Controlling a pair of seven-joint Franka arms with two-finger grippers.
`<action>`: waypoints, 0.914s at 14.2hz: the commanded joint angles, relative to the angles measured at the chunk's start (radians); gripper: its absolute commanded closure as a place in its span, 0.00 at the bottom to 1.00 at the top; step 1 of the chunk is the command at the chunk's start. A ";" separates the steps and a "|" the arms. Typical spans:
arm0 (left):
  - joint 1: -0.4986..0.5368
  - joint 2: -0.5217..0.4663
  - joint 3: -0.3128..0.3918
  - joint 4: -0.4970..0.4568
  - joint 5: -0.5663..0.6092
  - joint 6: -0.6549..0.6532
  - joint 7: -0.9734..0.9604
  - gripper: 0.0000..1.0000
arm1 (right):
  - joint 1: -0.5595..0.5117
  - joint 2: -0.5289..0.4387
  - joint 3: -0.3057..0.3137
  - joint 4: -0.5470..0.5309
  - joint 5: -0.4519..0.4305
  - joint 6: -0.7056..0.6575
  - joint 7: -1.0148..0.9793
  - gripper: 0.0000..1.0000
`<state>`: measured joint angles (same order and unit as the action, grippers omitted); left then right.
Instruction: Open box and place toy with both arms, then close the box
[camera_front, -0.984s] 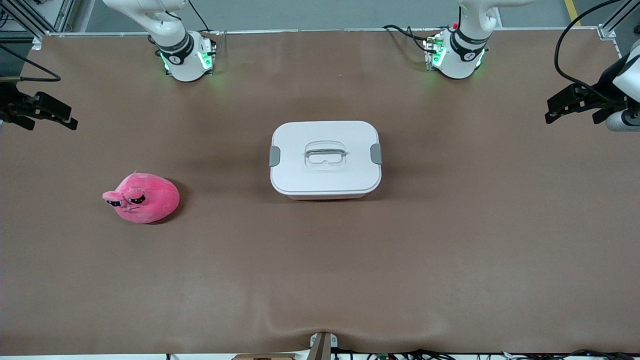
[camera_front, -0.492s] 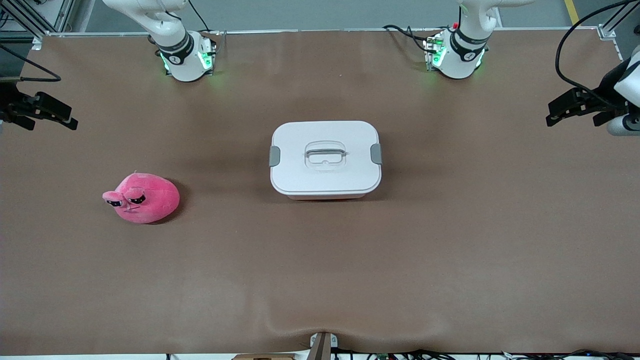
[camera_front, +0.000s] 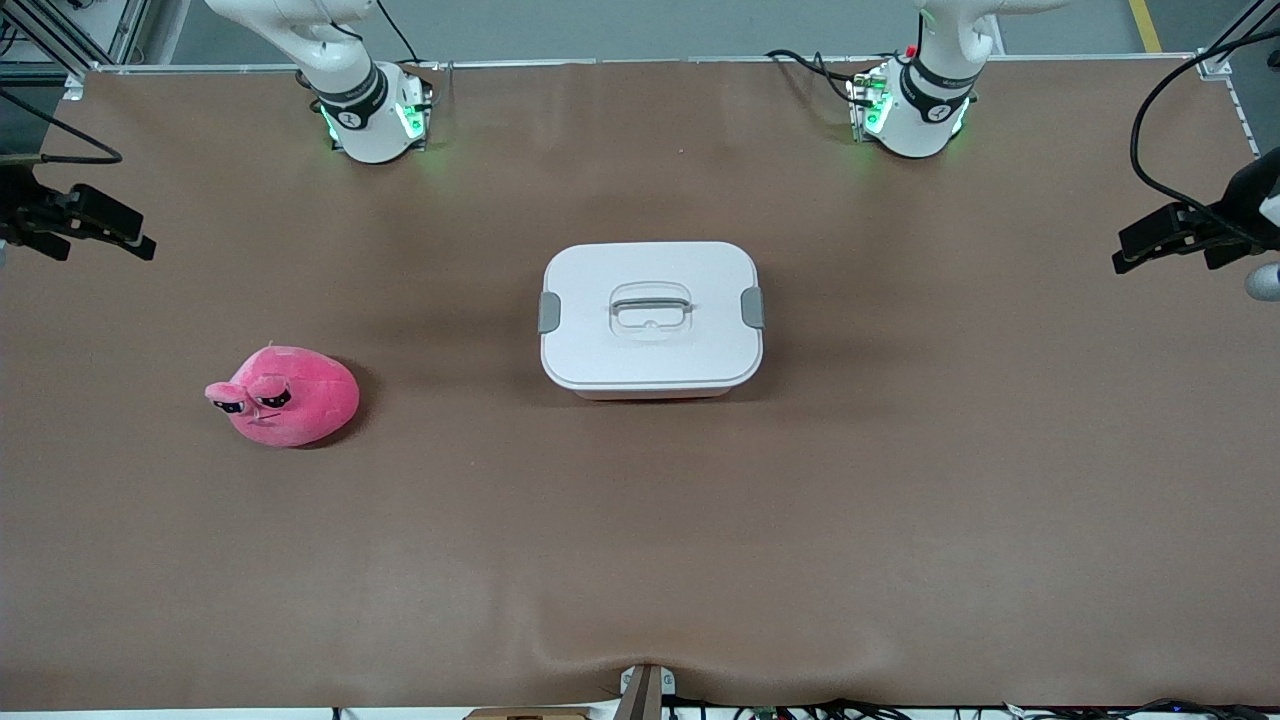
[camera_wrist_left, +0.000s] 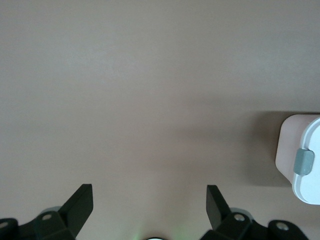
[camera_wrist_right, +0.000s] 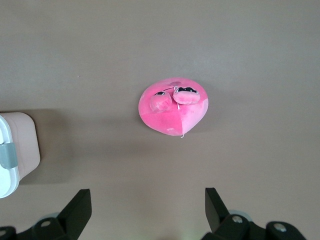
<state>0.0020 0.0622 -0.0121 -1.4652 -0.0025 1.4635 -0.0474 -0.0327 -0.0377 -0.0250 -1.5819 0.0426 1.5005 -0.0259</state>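
Observation:
The box (camera_front: 650, 315) stands at the table's middle with its white lid on, a grey clip at each end and a recessed handle (camera_front: 651, 306) at the centre. The hot-pink plush toy (camera_front: 285, 395) lies on the table toward the right arm's end, a little nearer the front camera than the box. My right gripper (camera_front: 135, 238) is open and empty over the table's right-arm end; its wrist view shows the toy (camera_wrist_right: 173, 106) and a corner of the box (camera_wrist_right: 17, 150). My left gripper (camera_front: 1122, 252) is open and empty over the left-arm end; its wrist view shows one box end (camera_wrist_left: 305, 160).
Brown mat (camera_front: 640, 560) covers the whole table. The two arm bases (camera_front: 375, 115) (camera_front: 915, 115) stand along the edge farthest from the front camera. A small bracket (camera_front: 645, 690) sits at the nearest edge.
My left gripper has drifted away from the box toward the left-arm end of the table. The right gripper, the box and the toy have not moved.

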 joint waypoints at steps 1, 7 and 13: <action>-0.005 0.033 0.000 0.034 -0.016 -0.003 -0.011 0.00 | -0.009 -0.007 0.004 -0.004 -0.006 0.001 -0.011 0.00; -0.020 0.067 -0.006 0.034 -0.019 0.035 -0.109 0.00 | -0.009 -0.004 0.004 -0.004 -0.006 0.003 -0.011 0.00; -0.023 0.094 -0.058 0.032 -0.019 0.057 -0.304 0.00 | -0.009 -0.001 0.004 -0.015 -0.006 0.010 -0.012 0.00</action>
<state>-0.0192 0.1319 -0.0595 -1.4623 -0.0025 1.5153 -0.3050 -0.0327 -0.0359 -0.0254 -1.5891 0.0426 1.5024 -0.0259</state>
